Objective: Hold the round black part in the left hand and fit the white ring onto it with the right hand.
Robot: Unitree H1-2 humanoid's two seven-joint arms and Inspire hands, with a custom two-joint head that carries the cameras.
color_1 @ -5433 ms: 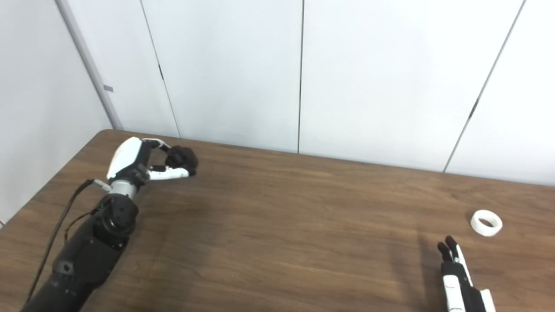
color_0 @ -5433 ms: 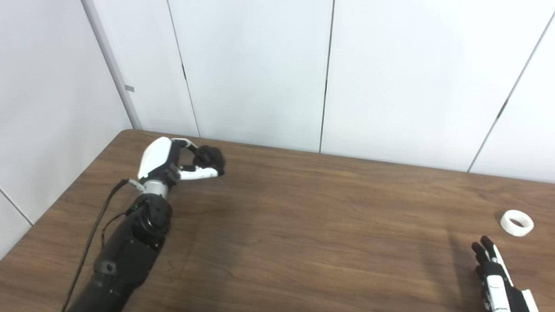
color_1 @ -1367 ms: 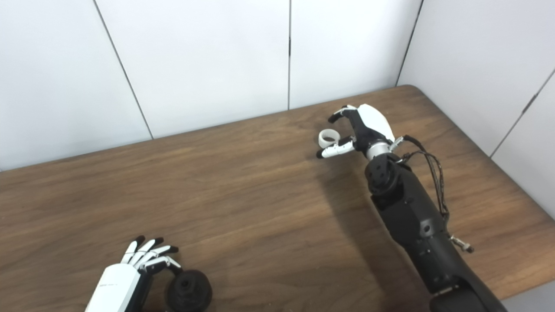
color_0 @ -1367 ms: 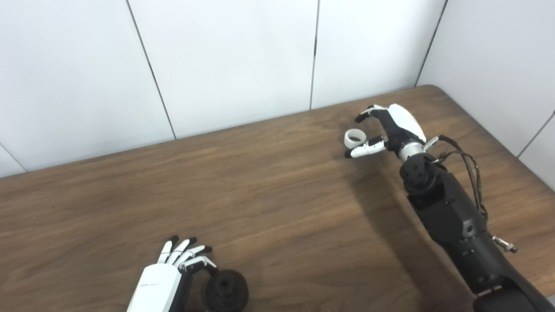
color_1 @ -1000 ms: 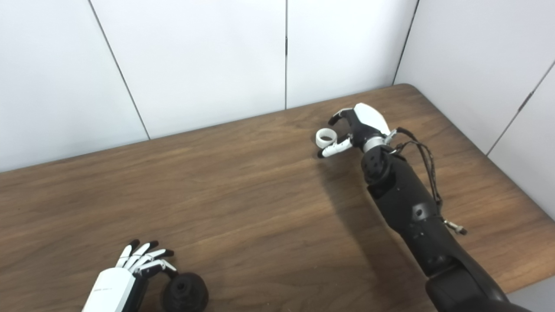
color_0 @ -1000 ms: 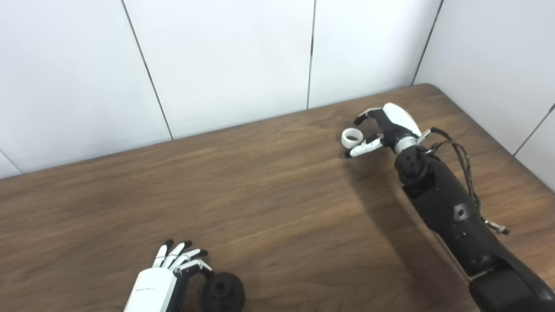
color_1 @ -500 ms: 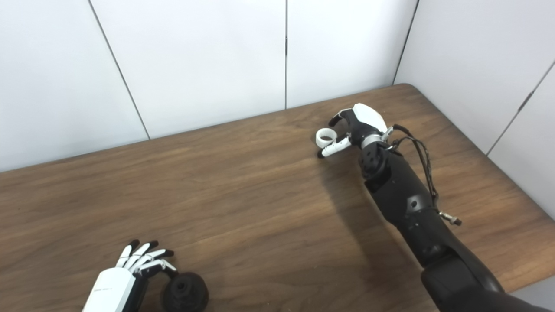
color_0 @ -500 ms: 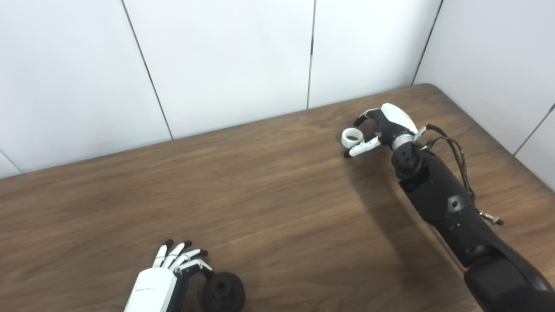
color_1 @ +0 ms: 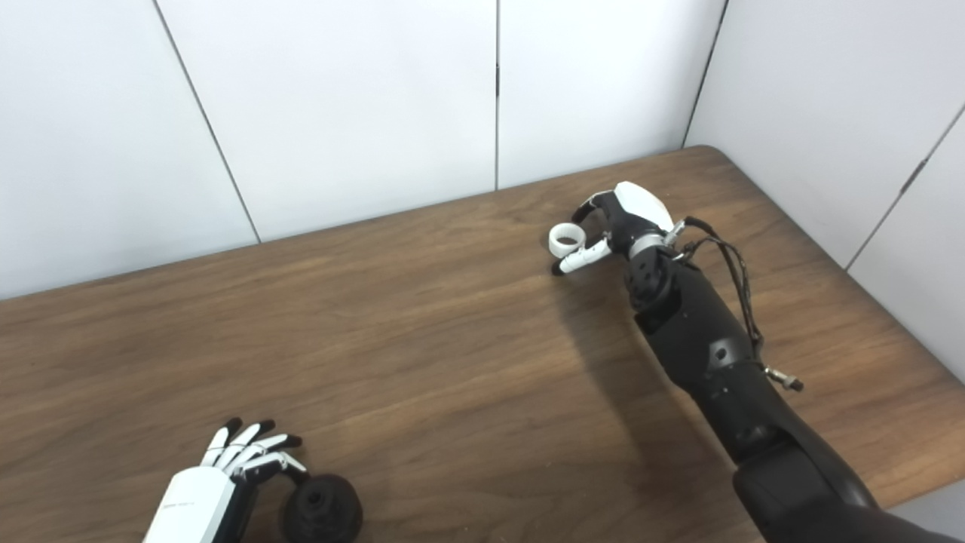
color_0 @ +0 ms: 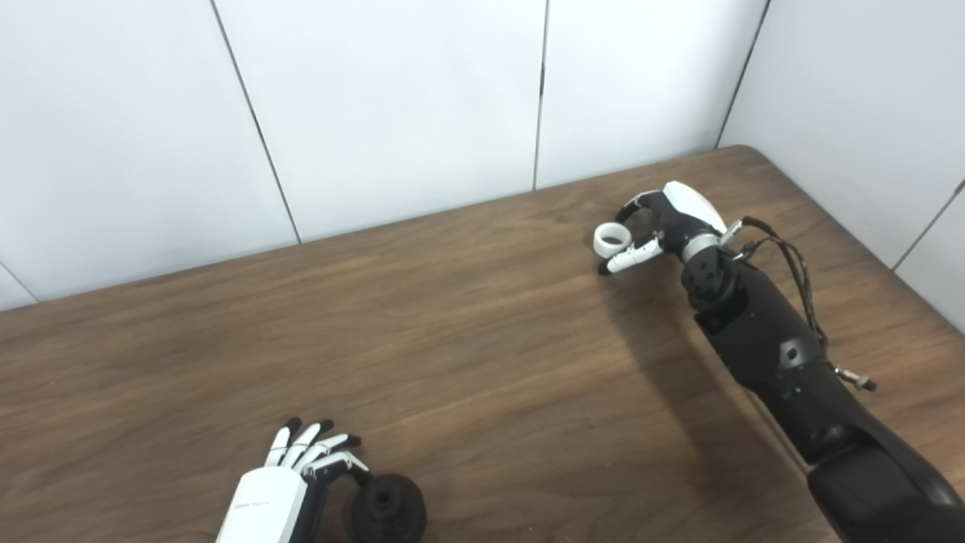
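Nothing has moved; right hand (color_0: 663, 222) cups white ring (color_0: 611, 239) near table (color_0: 482, 362) corner.

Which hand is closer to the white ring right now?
Right. The right hand is curled around the small white ring at the far right of the brown wooden table. The left hand is at the near left edge, beside the round black part.

No text, label, brand, number or sign can be read in these pictures. The back of the left hand (color_0: 268, 507) carries a small grey marking, but it is too small and blurred to read.
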